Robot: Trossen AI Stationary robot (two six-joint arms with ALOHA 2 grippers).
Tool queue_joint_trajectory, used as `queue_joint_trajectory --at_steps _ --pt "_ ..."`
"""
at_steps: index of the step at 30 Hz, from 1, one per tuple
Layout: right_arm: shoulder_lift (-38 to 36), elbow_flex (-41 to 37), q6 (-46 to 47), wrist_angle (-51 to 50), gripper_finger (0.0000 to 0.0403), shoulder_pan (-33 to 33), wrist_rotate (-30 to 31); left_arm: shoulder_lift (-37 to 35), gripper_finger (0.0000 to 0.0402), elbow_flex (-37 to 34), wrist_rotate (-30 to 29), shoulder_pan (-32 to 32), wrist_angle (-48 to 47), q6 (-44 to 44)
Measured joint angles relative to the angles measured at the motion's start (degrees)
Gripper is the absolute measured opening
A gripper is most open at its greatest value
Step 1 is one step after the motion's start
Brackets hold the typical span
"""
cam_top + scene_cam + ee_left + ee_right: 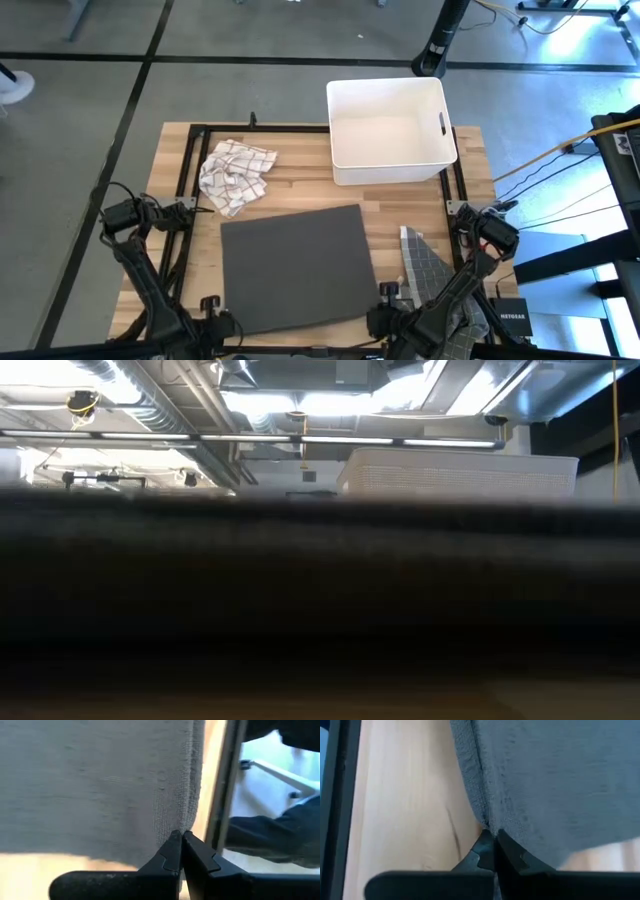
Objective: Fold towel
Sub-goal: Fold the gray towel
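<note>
Lab: concrete floor [80, 100], loose cables [560, 155], exposed ceiling ducts [150, 400].

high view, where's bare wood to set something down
Bare wood lies between the crumpled checkered cloth, white plastic bin and flat grey towel. The near edge is crowded: both grippers pinch the towel's corners.

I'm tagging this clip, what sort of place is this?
Probably a robotics lab or workshop: a wooden table on a taped concrete floor, exposed ceiling ducts, and loose cables beside it.
</note>
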Motion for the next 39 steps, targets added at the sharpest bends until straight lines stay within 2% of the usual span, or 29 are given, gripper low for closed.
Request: queue_joint_trajectory --at_steps 4,9,12,18,25,32,39 --pt "-0.09 4.95 2.57 -7.81 0.0002 -0.07 3.49 -0.04 0.0000 5.20 -2.66 0.38 -9.23 -1.44" --pt "-0.21 10.34 3.10 -17.15 0.0005 -0.76 12.58 -0.13 0.0000 10.45 -7.75 1.83 -20.24 -3.31" --pt "-1.34 11.24 4.56 -20.92 0.0006 -2.80 14.65 -0.27 0.0000 12.01 -8.50 3.59 -23.82 -2.84" --pt "-5.33 7.06 4.34 -23.98 0.0004 -9.20 14.67 -2.95 0.0000 12.09 -10.13 7.83 -33.95 -2.48" --pt "-11.04 -3.90 -0.56 -22.74 0.0003 -18.44 14.72 -5.11 0.0000 12.09 -14.44 12.95 -48.63 -7.12" --pt "-13.11 -13.84 -12.40 -12.15 0.0002 -28.03 16.17 -5.81 0.0000 5.68 -14.87 18.14 -46.84 -2.20" --pt "-13.18 -16.89 -23.50 -3.91 0.0001 -30.26 14.56 -5.88 0.0000 -3.45 -6.87 17.54 -41.97 -7.55"
